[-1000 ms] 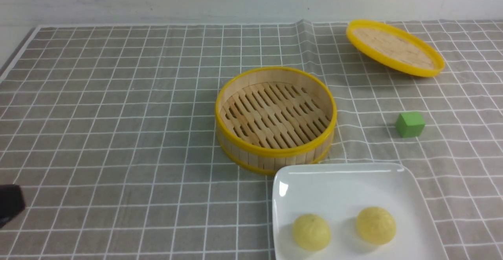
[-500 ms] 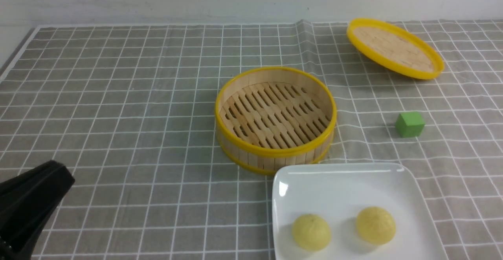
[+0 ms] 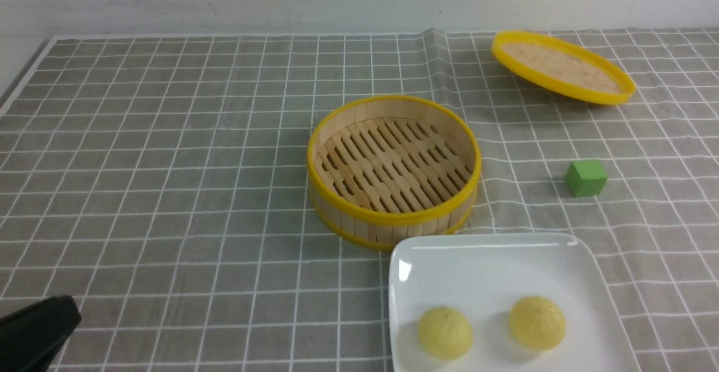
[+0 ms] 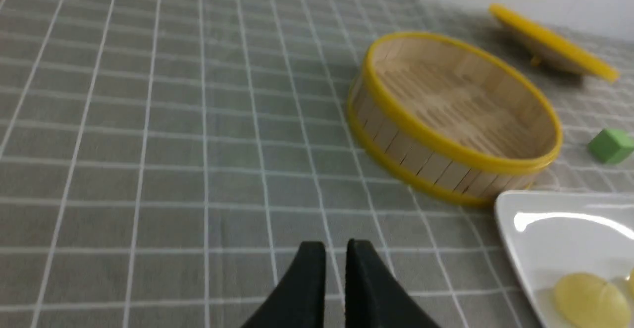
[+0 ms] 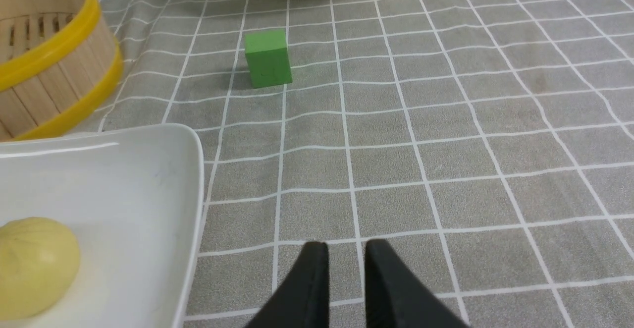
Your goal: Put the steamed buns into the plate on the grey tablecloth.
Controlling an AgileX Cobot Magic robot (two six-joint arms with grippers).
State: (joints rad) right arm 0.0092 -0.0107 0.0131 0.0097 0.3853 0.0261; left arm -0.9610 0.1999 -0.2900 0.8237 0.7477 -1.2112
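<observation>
My left fingers (image 4: 336,268) are a little bit apart, and so are my right fingers (image 5: 346,268). They hold nothing. Both buns (image 3: 445,332) sit on the white plate (image 3: 488,259), toward its near edge, well in from its far corners. The plate lies on the near part of the grey cloth (image 3: 224,282). The round basket (image 3: 393,158) is just past the plate's far edge, with no buns in it. I think the bun job is done. Next I should keep my hands back and not bump the plate.
</observation>
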